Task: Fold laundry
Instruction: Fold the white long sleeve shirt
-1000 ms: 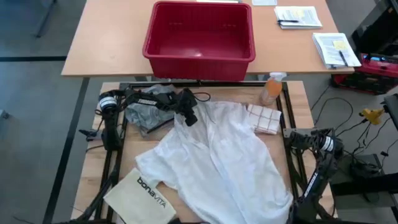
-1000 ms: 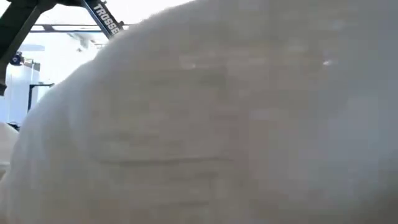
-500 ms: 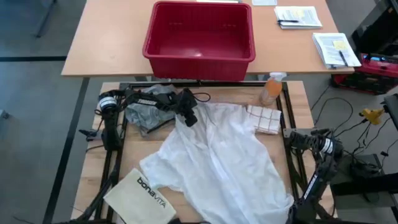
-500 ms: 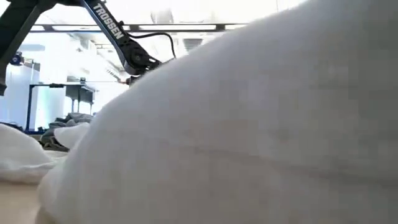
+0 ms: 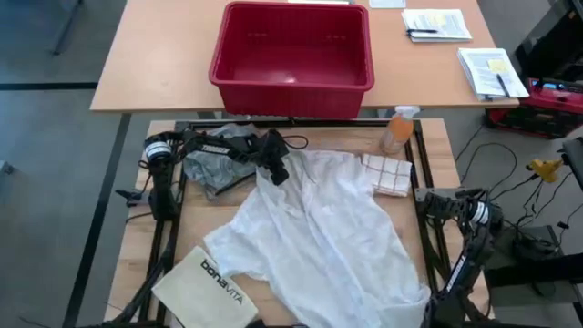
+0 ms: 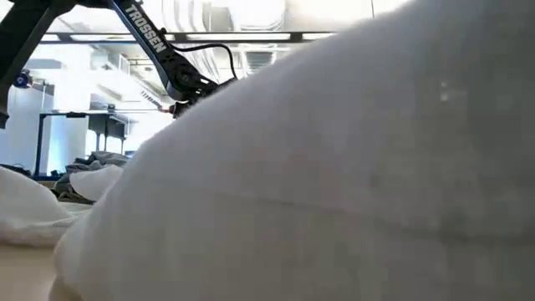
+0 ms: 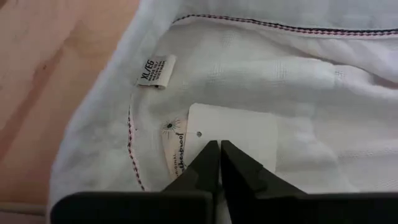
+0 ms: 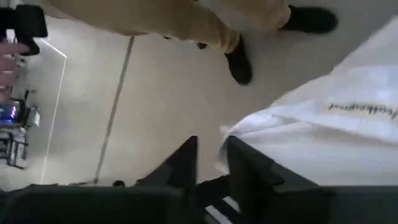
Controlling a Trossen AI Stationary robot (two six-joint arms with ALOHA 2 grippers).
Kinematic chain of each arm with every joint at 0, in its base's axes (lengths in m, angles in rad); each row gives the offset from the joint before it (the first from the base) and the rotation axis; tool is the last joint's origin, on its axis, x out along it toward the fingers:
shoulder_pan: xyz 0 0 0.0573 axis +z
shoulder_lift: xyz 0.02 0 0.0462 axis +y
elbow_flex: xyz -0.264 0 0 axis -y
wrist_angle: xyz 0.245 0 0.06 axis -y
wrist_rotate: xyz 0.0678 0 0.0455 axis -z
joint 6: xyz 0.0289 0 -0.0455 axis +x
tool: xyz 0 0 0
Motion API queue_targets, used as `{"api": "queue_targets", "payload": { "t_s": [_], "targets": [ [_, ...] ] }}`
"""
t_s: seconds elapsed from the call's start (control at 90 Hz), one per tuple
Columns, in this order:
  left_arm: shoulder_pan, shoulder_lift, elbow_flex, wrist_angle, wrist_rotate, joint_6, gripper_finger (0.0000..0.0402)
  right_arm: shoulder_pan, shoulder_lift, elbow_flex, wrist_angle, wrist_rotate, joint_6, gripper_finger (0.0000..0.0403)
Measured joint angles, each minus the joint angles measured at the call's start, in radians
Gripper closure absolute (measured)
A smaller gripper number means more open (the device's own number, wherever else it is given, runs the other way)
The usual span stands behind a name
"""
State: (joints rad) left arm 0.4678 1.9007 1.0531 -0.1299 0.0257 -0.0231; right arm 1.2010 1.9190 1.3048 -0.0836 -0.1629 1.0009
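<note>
The left gripper (image 5: 276,169) sits at the collar of the white shirt (image 5: 319,228), fingers pressed together over its neck label (image 7: 231,140). The shirt sprawls mid-table; the grey T-shirt (image 5: 214,164) is bunched at ten o'clock. The right gripper (image 8: 210,163), slightly parted, waits off the table's front edge.

White cloth (image 6: 334,184) is filling most of the low view, blurring out and hiding the surface behind it. In the high view the white shirt (image 5: 319,237) is running off the lower edge, and the grey T-shirt (image 5: 214,164) is lying partly under the left arm. The size label (image 7: 155,70) is showing print too small to read below "XL". The right pincer (image 8: 211,162) is pointing off the surface, its fingertips within the frame.
</note>
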Motion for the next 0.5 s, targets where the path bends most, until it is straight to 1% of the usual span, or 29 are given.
{"api": "queue_targets", "payload": {
  "t_s": [0.089, 0.189, 0.244, 0.289, 0.344, 0.411, 0.5],
  "targets": [
    [0.0, 0.0, 0.0, 0.0, 0.0, 0.0, 0.0402, 0.008, 0.0, 0.0, 0.004, 0.012, 0.032, 0.0262],
    [0.001, -0.005, -0.001, -0.001, -0.004, -0.002, 0.0402, 0.021, -0.009, 0.0, 0.006, 0.058, 0.077, 0.019],
    [0.002, -0.016, -0.002, -0.009, -0.025, -0.003, 0.0401, 0.029, -0.015, 0.001, -0.007, 0.07, 0.111, 0.0155],
    [0.002, -0.025, -0.003, -0.015, -0.059, -0.002, 0.0401, 0.036, -0.019, 0.009, -0.058, 0.08, 0.152, 0.0134],
    [0.007, -0.037, 0.002, -0.028, -0.109, 0.011, 0.0401, 0.046, -0.021, 0.025, -0.149, 0.103, 0.194, 0.012],
    [0.019, -0.053, 0.019, -0.028, -0.161, 0.035, 0.0401, 0.059, -0.025, 0.047, -0.245, 0.165, 0.204, 0.0116],
    [0.043, -0.071, 0.054, -0.054, -0.175, 0.062, 0.0401, 0.074, -0.042, 0.079, -0.283, 0.252, 0.203, 0.0124]
  ]
}}
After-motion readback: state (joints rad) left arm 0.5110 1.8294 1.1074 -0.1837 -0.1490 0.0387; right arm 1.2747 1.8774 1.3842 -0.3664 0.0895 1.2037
